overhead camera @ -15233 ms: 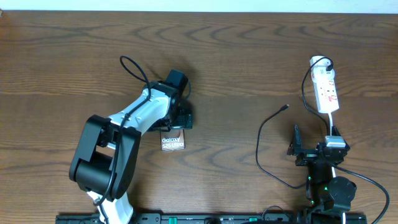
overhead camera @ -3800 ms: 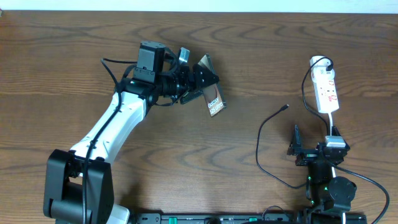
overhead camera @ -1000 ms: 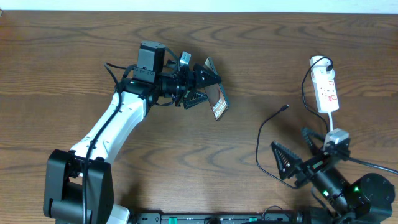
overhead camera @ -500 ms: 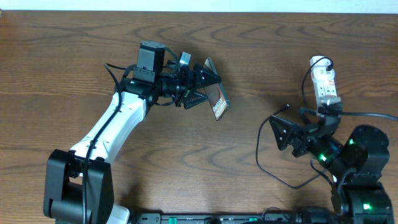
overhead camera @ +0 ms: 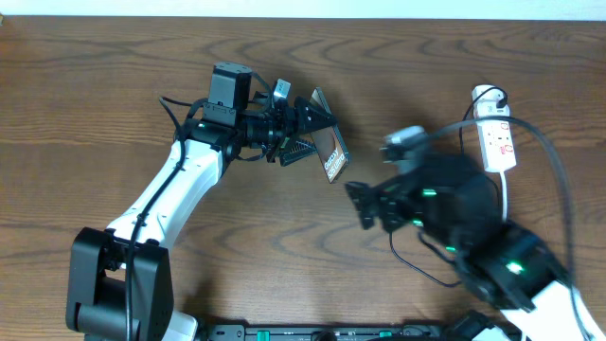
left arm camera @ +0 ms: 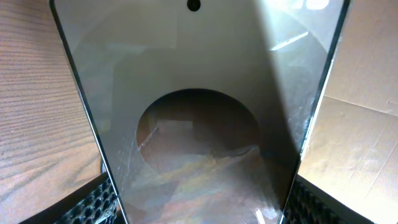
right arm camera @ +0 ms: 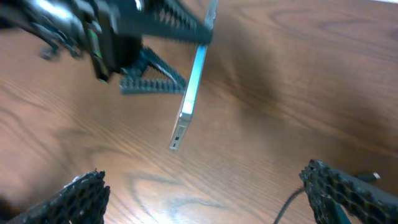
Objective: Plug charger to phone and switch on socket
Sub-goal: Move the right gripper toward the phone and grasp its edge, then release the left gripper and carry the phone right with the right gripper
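Right claw (overhead camera: 364, 204), wide apart, now nearer the tilted phone (overhead camera: 330, 157) in the left claw (overhead camera: 308, 131).

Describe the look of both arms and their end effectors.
Left arm: white shell, black joints, black cable alongside. Right arm: black, blurred, green lights. Left end effector and right end effector: black fingers with lattice ribbing.

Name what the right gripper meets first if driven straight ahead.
Probably the phone, held on edge in the left gripper: the right wrist view shows it centred ahead of the right gripper's open fingers. Depth is unclear, so it could pass beneath and meet the table.
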Available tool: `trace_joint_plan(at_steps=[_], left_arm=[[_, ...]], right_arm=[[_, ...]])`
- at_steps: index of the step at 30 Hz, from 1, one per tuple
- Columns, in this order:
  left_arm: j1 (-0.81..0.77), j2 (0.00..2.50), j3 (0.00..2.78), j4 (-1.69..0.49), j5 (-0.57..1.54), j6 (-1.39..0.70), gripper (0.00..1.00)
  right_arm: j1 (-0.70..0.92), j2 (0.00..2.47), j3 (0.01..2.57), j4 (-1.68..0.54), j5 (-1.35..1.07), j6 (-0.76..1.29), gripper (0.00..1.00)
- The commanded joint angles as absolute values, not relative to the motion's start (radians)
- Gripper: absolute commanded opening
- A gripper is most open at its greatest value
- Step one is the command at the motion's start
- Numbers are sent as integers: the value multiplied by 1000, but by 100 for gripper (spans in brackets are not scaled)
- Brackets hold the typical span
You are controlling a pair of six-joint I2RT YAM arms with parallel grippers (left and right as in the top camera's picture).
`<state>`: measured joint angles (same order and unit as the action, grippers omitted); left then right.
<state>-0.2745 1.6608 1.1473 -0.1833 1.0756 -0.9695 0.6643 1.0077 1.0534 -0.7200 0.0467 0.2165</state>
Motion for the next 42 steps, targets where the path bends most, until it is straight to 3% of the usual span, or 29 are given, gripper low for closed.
trace_joint_plan(at_steps=[1, 7, 18, 35, 42], left_arm=[[-267, 1660, 1168, -178, 1118, -974, 59], [-267, 1660, 1168, -178, 1119, -974, 59], [-267, 1660, 1168, -179, 1119, -1008, 60], [-267, 1660, 1168, -178, 1118, -1055, 59], [-267, 1660, 1168, -178, 1118, -1076, 59]], right_arm=[[766, 1069, 1062, -702, 340, 278, 99], [852, 1196, 1062, -615, 477, 371, 99], [856, 1290, 1062, -542, 480, 493, 96], [857, 1293, 1060, -537, 435, 606, 77], [857, 1296, 1060, -525, 435, 607, 60]])
